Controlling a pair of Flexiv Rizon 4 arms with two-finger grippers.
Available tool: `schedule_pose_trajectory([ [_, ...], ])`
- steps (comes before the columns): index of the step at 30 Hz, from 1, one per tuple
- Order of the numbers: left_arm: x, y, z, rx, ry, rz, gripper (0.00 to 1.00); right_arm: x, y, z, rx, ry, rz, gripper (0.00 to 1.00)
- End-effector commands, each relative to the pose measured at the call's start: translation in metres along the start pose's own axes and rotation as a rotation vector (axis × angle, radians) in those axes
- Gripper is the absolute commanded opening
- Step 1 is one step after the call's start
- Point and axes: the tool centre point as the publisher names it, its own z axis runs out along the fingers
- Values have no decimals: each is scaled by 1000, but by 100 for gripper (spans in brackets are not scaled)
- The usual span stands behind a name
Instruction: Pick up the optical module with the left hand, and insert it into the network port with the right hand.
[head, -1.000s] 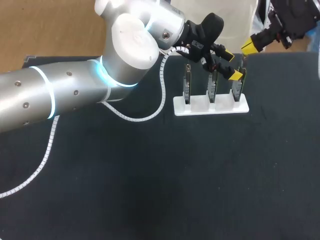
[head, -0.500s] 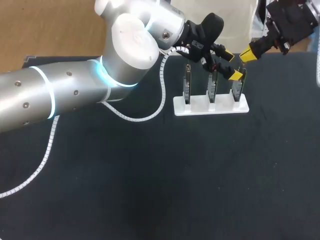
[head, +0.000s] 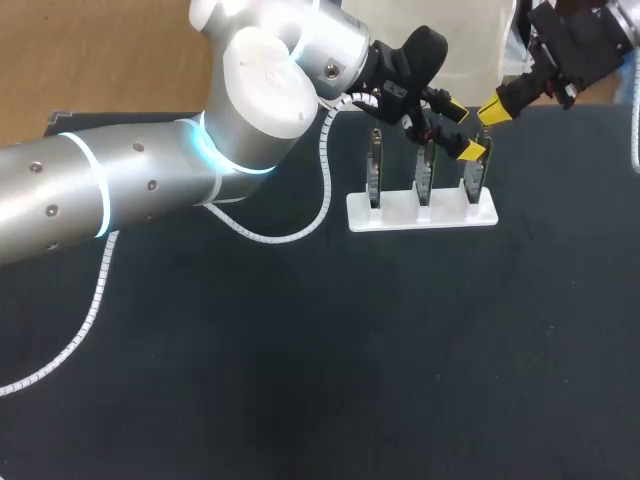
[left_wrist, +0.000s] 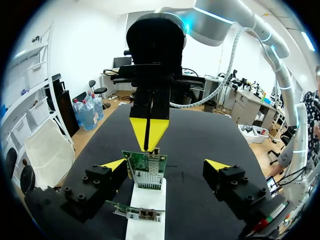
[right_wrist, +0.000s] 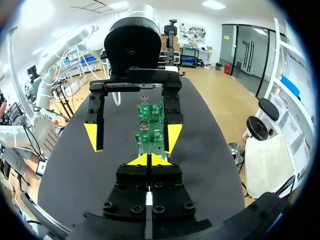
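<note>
A white rack (head: 420, 212) holds three upright green circuit boards. My left gripper (head: 463, 130) stands open over the right-end board (head: 476, 178). In the left wrist view that board (left_wrist: 146, 170) is between the open fingers (left_wrist: 112, 164), close to one of them, with a silvery cage on its face and a small metal piece on its top edge. I cannot tell an optical module apart from the boards. My right gripper (head: 495, 106) is shut and empty, just beyond that board. It also shows in the left wrist view (left_wrist: 148, 132). In the right wrist view its tips (right_wrist: 148, 160) point at the nearest board (right_wrist: 150, 142), with the left gripper (right_wrist: 133, 137) open around it.
The rack stands at the far right of the black table (head: 300, 350). A white spiral cable (head: 95, 300) trails from my left arm across the left part of the table. A second board (left_wrist: 137, 213) stands under the left gripper's palm.
My right gripper has come a little down toward the rack's right-end board. The left arm has kept still, open.
</note>
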Motion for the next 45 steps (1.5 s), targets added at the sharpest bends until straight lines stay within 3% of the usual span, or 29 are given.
schedule_pose_trajectory([
  [1, -1, 1, 0, 1, 5, -1, 100, 5, 0, 4, -3, 1, 4, 0],
  [29, -1, 1, 0, 1, 5, -1, 100, 11, 1, 11, -8, 11, 23, 0],
  [35, -1, 1, 0, 1, 5, -1, 100, 1, 2, 1, 7, -62, 15, 0],
  [45, -1, 1, 0, 1, 5, -1, 100, -16, 5, -15, 44, -77, -38, 0],
])
